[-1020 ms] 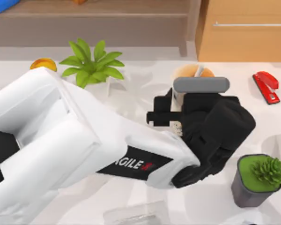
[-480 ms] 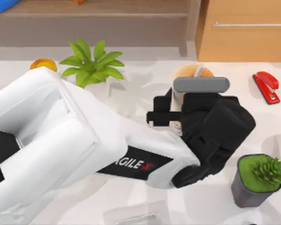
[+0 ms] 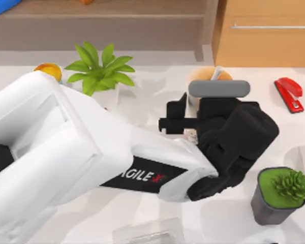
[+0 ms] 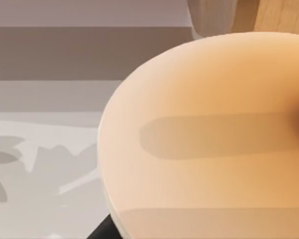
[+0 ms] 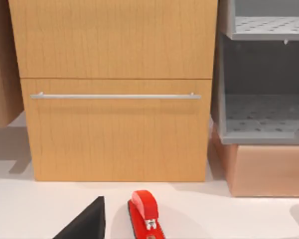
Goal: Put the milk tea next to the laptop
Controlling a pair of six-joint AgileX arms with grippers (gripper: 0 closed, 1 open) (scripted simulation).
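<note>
Left gripper (image 3: 193, 114) of the AgileX pair sits at the milk tea (image 3: 209, 75), its black fingers set on either side of the cup below the tan-orange domed lid; they appear closed on the cup, though the wrist hides the contact itself. The white left arm (image 3: 66, 147) reaches in from the top view's left and crosses most of the table (image 3: 157, 86).

The wooden drawer cabinet (image 3: 267, 33) stands behind the table, beyond and to the right of the milk tea, with a long metal handle across its front (the right wrist view faces it squarely). Grey perforated shelves (image 5: 266, 74) stand beside that cabinet in the right wrist view.

A leafy green plant (image 3: 99, 68) in a white pot stands well to the left of the milk tea. A small succulent in a dark grey pot (image 3: 277, 195) stands nearer the camera and to the right of the cup. A red stapler (image 3: 290, 94) lies to the right of the milk tea, near the cabinet. A small yellow-orange object (image 3: 48, 71) lies far left of the cup, beyond the plant.

In the left wrist view the milk tea's lid (image 4: 209, 134) looms close. The right arm's gripper shows as a dark tip (image 5: 87, 221) beside the stapler (image 5: 147, 216); whether it is open cannot be told.
</note>
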